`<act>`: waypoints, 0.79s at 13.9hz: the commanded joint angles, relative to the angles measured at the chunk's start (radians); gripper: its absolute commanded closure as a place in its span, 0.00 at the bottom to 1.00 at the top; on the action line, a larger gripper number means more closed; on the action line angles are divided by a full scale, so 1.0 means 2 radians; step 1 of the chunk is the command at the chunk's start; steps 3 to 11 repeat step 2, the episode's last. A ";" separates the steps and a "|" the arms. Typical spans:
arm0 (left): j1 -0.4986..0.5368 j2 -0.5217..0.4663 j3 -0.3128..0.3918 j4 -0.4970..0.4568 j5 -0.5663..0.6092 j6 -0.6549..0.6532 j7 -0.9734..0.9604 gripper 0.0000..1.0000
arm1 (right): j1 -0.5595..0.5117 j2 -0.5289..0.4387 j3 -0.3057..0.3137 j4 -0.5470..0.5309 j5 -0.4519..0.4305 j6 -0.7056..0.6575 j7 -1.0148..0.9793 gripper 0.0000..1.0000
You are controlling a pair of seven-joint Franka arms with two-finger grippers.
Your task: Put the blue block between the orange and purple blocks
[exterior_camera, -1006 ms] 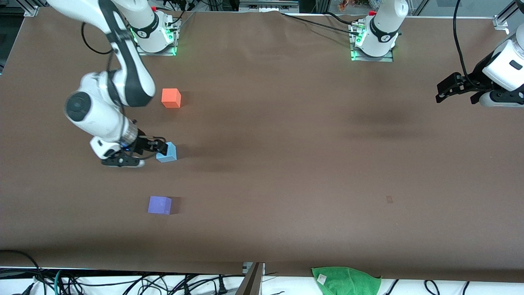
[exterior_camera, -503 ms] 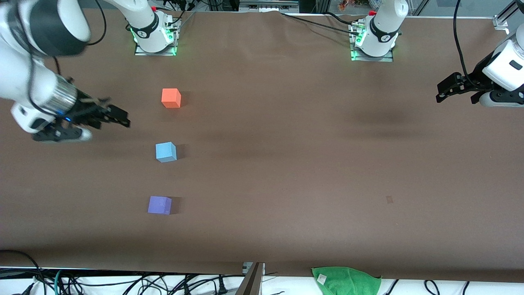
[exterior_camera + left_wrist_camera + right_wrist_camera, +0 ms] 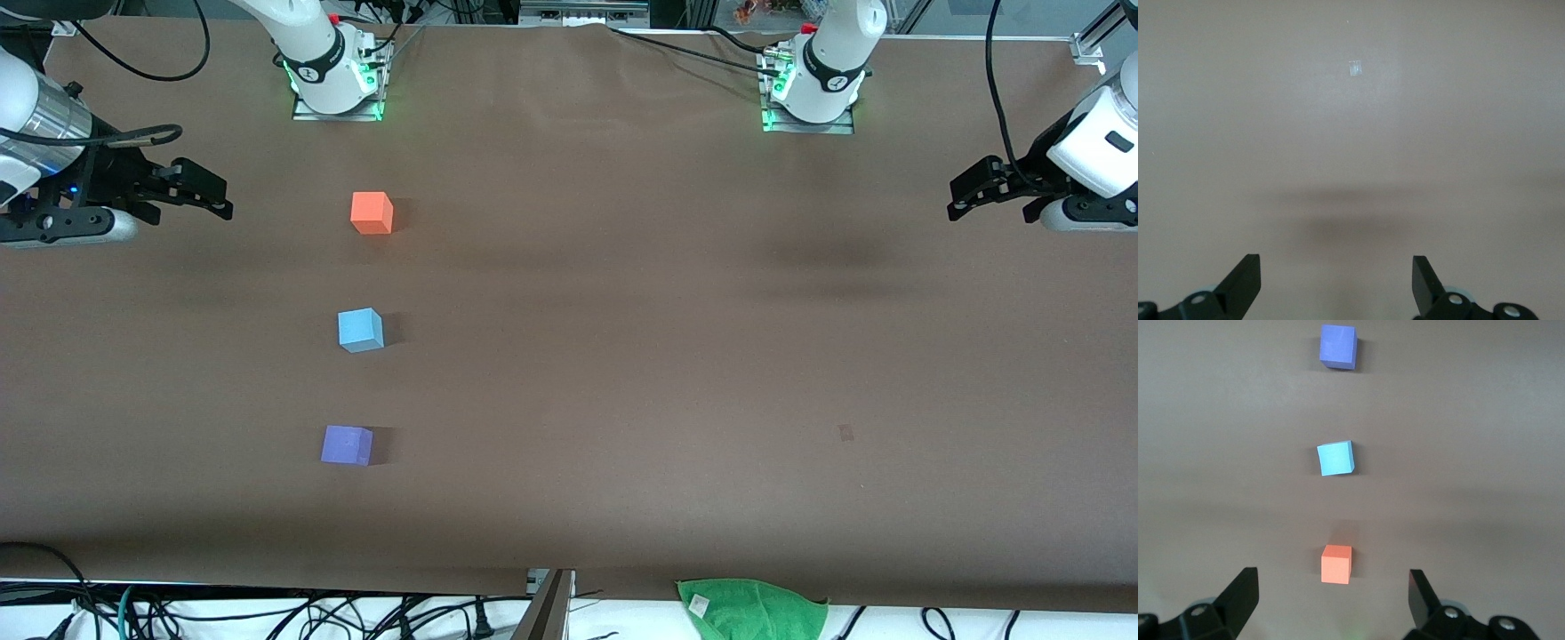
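Observation:
The sky-blue block [image 3: 360, 330] rests on the brown table, in a line between the orange block [image 3: 372, 213], farther from the front camera, and the purple block [image 3: 346, 445], nearer to it. The right wrist view shows all three: purple [image 3: 1338, 347], blue [image 3: 1335, 459], orange [image 3: 1336, 564]. My right gripper [image 3: 209, 191] is open and empty, raised over the right arm's end of the table, apart from the blocks; it also shows in the right wrist view [image 3: 1331, 587]. My left gripper [image 3: 965, 196] is open and empty, waiting over the left arm's end, over bare table in its wrist view [image 3: 1337, 270].
A green cloth [image 3: 751, 609] lies at the table's front edge toward the left arm's end. A small pale mark [image 3: 845, 433] is on the table surface. Cables hang along the front edge. The arm bases [image 3: 333, 80] stand at the back.
My right gripper has let go of the blue block and drawn away from it, up and toward the right arm's end of the table. The blocks and the left arm have not moved.

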 commanded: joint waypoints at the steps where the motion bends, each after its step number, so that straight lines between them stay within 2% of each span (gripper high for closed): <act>1: 0.001 0.007 -0.002 0.016 0.012 -0.012 0.010 0.00 | -0.013 0.005 0.016 0.019 -0.017 -0.013 -0.009 0.01; 11: 0.001 0.007 -0.002 0.016 0.012 -0.012 0.010 0.00 | -0.013 0.005 0.017 0.016 -0.017 -0.019 -0.007 0.01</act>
